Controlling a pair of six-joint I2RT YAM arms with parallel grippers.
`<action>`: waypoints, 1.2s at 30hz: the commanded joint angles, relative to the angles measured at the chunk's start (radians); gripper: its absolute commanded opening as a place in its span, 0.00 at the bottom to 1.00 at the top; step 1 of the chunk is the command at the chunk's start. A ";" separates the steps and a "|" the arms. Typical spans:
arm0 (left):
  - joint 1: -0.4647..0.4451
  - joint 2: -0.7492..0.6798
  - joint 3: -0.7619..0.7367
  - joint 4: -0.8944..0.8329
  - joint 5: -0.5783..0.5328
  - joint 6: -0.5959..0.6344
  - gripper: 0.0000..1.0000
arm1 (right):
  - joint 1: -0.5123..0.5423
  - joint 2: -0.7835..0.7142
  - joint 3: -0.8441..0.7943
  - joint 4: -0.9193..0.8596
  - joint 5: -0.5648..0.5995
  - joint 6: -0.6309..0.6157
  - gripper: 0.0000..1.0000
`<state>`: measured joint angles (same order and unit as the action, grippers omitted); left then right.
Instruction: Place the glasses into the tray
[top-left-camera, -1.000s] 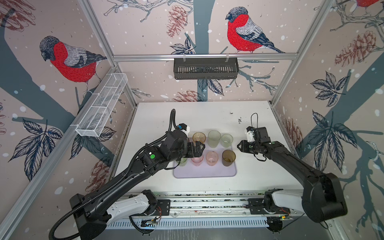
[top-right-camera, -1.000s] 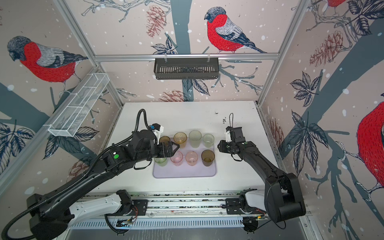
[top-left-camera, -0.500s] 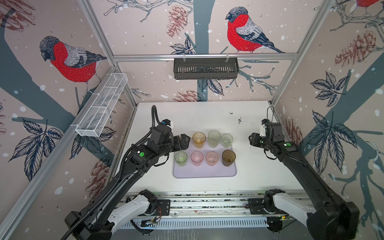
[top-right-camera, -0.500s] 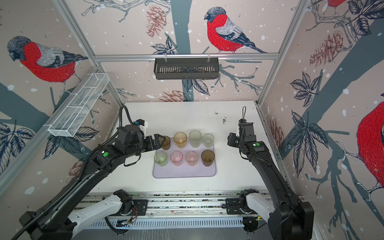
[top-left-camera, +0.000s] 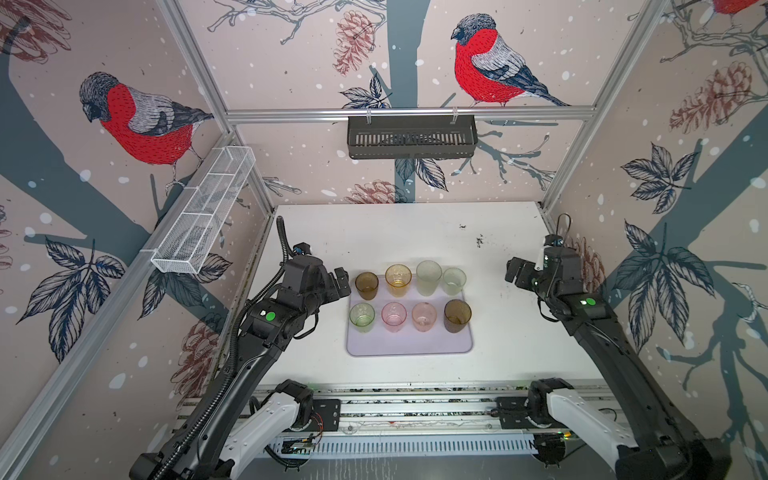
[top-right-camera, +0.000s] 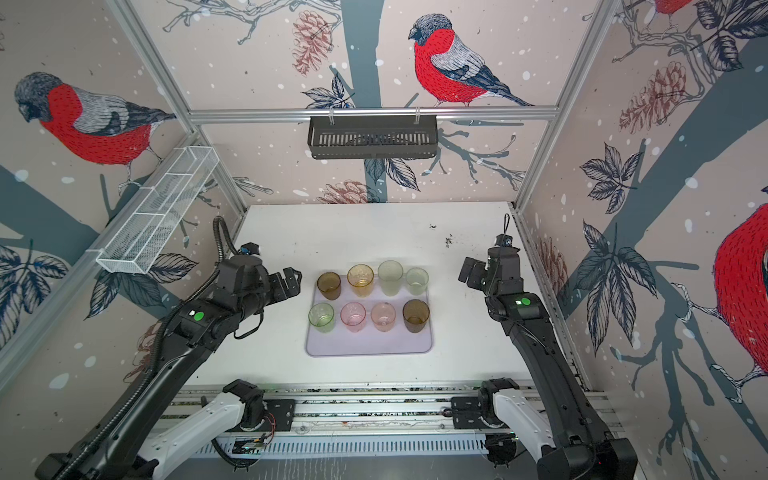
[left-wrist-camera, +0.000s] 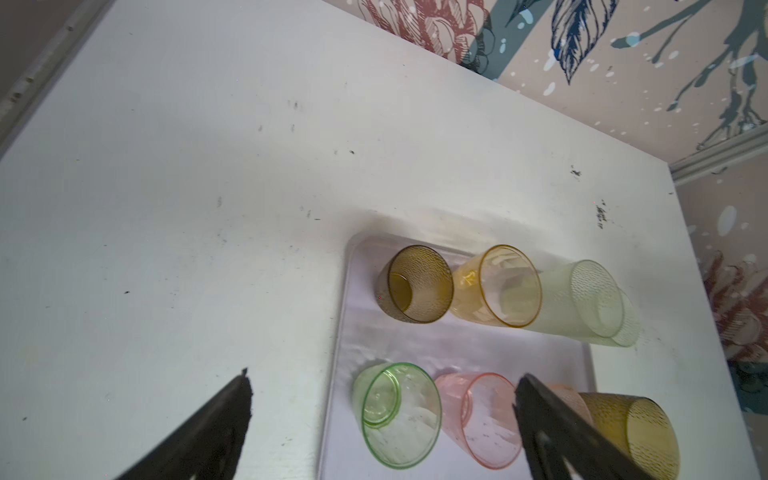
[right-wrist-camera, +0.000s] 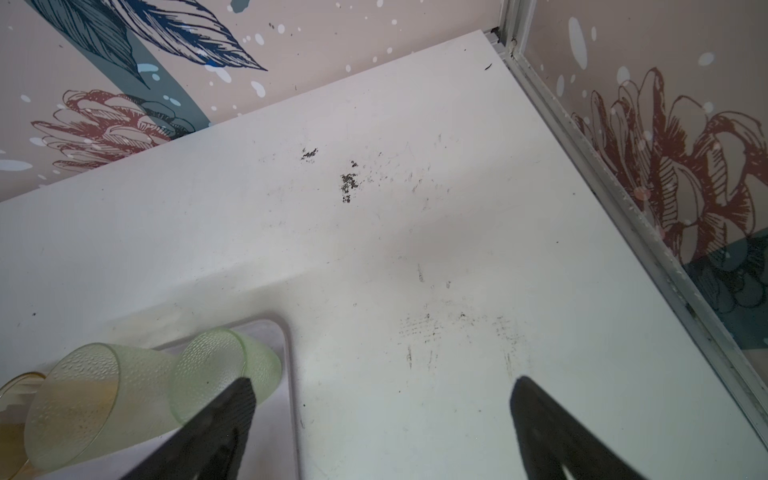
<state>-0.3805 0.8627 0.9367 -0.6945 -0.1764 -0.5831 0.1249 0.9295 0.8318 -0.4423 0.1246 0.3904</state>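
all eight glasses are standing upright, mouths up, inside the tray. the tray is lying midway between the left and right edges of the table, nearer its front edge. the glasses are forming two rows of four: one row is lining the tray's far rim and the other is crossing its middle, leaving the near strip bare. the gaps between neighbours are narrow, apparently just enough for a finger to withdraw without tipping the next glass.

the left gripper is hovering just off the tray's far left corner, jaws spread wide and gripping nothing. the right gripper is hanging well off the tray's right edge, near the table's right edge, jaws likewise spread and empty. judging from this layout, both arms are standing clear of the rims and the placing is looking complete.

the glasses are translucent, tapering from a wide mouth to a narrower base, and varying in height. the brown glasses and the far-row pale green glasses are carrying a fine dimpled texture. the amber glass and the pink glasses are looking smooth. the tray is flat, matt lilac, with rounded corners and a low rim. the table is white, matt and showing dark scuffs.
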 joint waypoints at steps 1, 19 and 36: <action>0.005 -0.019 -0.041 0.033 -0.161 -0.006 0.98 | -0.013 -0.009 -0.019 0.074 0.060 0.005 1.00; 0.018 -0.183 -0.520 0.580 -0.548 0.172 0.99 | -0.182 -0.134 -0.403 0.543 0.254 0.041 1.00; 0.187 0.137 -0.722 1.268 -0.493 0.367 0.99 | -0.189 0.106 -0.645 1.183 0.090 -0.188 1.00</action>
<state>-0.2100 0.9516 0.2188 0.3580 -0.6834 -0.2638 -0.0643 0.9916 0.1829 0.5846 0.2363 0.2298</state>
